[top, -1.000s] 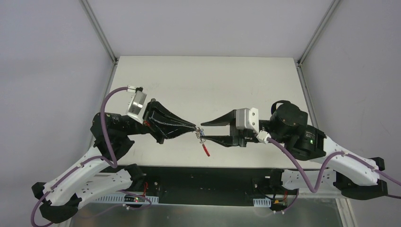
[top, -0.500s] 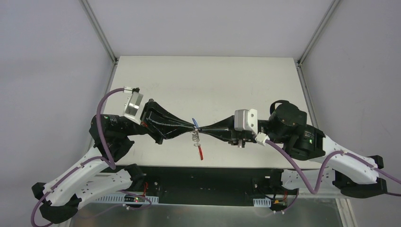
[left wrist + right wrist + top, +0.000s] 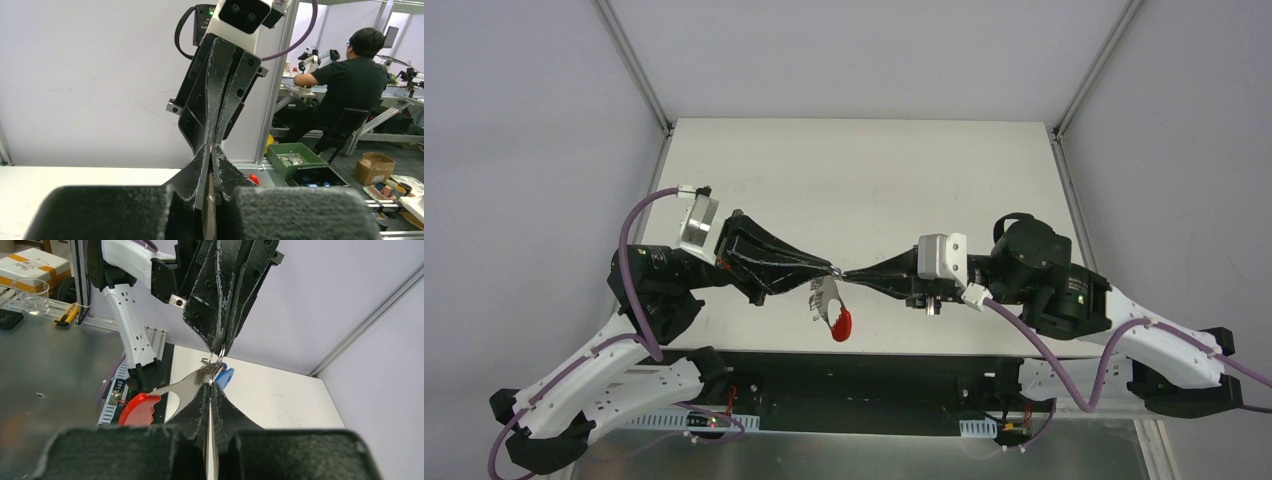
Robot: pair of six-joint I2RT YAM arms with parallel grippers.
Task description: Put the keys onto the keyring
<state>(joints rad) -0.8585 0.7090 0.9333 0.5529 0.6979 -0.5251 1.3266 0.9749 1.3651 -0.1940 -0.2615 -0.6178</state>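
At the centre of the top view, the left gripper (image 3: 828,269) and right gripper (image 3: 848,273) were tip to tip above the table, both fully closed. The left pinched a wire ring of the keyring (image 3: 218,358), whose red strip (image 3: 841,324) hung just below. The right's tips were closed beside the key (image 3: 224,376), its blue tag showing. Whether they pinched key or ring could not be told.
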